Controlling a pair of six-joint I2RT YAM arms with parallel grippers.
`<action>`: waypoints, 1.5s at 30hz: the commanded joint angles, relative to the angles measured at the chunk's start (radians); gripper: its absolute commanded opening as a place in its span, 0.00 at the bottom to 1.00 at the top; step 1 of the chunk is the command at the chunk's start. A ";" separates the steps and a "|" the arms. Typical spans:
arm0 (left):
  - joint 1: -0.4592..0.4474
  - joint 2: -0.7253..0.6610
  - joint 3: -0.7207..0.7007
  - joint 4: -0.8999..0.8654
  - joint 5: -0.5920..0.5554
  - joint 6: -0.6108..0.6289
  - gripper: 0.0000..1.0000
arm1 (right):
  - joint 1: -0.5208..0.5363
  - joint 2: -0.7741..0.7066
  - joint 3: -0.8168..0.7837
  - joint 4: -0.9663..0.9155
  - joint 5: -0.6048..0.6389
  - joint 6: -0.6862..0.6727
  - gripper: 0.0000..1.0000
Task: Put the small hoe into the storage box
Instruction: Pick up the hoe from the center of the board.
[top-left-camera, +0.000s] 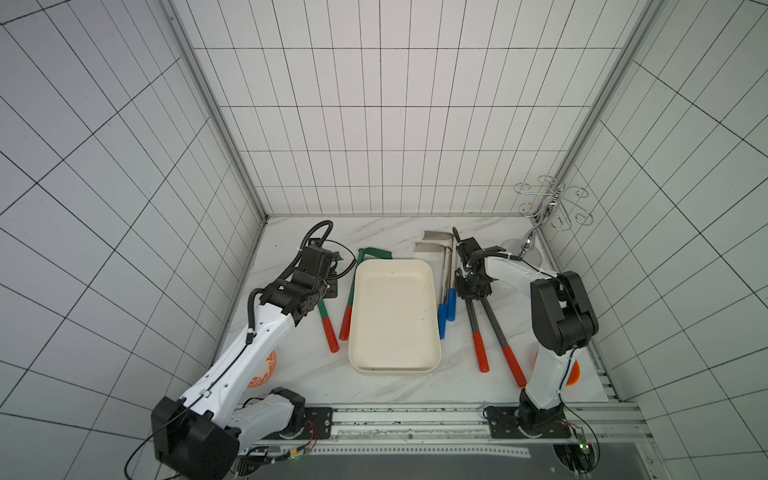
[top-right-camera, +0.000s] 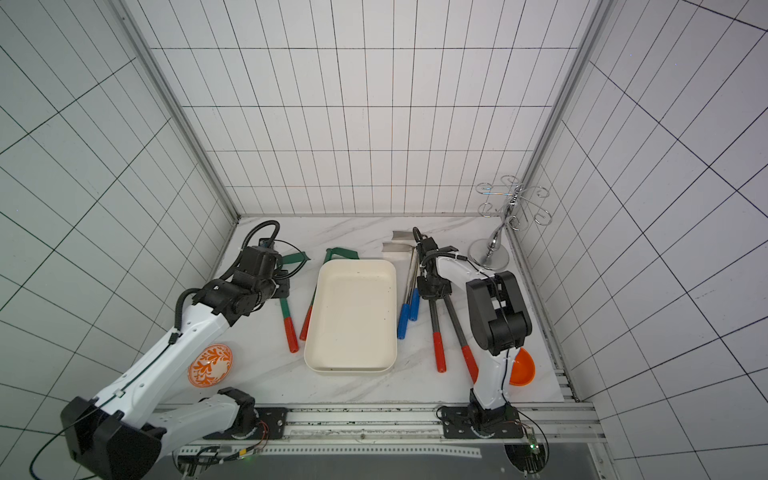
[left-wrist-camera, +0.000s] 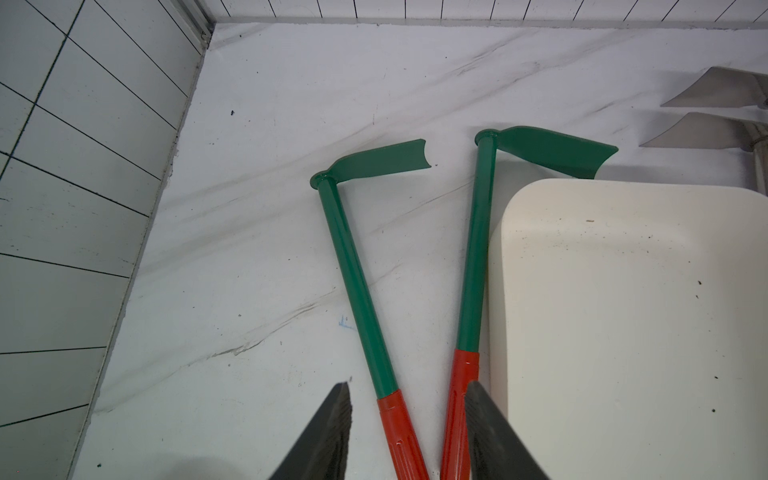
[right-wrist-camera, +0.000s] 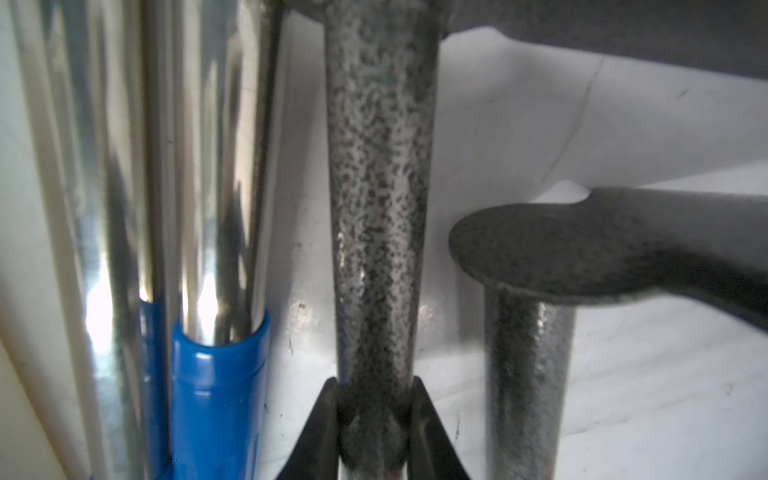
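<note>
Near storage box, speckled grey hoe, red grip

In both top views we look down from high up at the front, far enough to see the whole table. Our left wrist camera looks forward along the table from a little above, and it shares the storage box with them. Our right wrist camera sits very close to the small hoe.
</note>
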 joint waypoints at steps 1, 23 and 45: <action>0.001 -0.020 0.005 0.022 0.001 -0.002 0.47 | 0.014 -0.016 0.135 -0.051 -0.001 -0.016 0.03; 0.001 -0.042 0.008 0.022 -0.088 -0.033 0.48 | 0.060 -0.161 0.487 -0.314 -0.108 0.157 0.00; 0.001 -0.098 0.016 0.004 -0.122 -0.059 0.49 | 0.360 0.037 0.831 -0.233 -0.120 0.460 0.00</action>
